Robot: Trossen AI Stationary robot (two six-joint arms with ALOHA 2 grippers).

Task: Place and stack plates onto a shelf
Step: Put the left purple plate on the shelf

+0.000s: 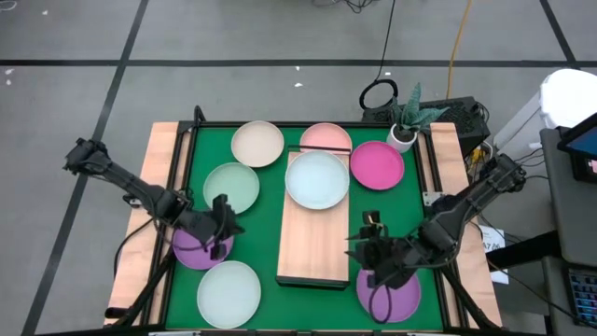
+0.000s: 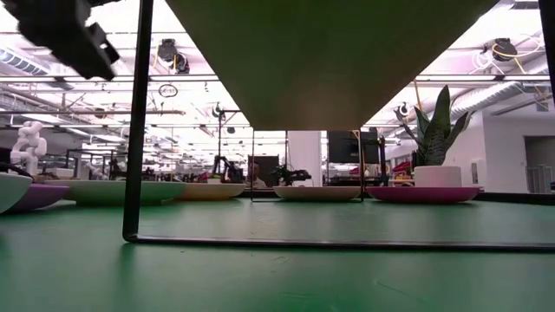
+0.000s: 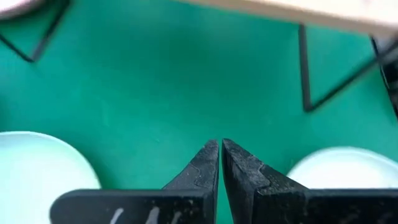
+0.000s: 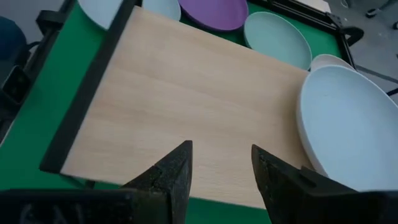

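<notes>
Right hand [image 1: 370, 245] beside lengthwise shelf [image 1: 313, 245], pale plate [image 1: 317, 179] at far end

Potted plant [image 1: 407, 119] beside green mat [image 1: 261, 243]

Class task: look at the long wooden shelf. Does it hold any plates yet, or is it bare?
It holds one: a pale blue-white plate lies flat on the shelf at its far end; the rest of the board is bare wood.

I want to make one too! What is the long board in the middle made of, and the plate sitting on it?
The shelf looks like pale wood: faint grain lines, a dull finish, on thin dark metal legs. The pale blue-white plate looks like matte plastic or glazed ceramic; I cannot tell which.
</notes>
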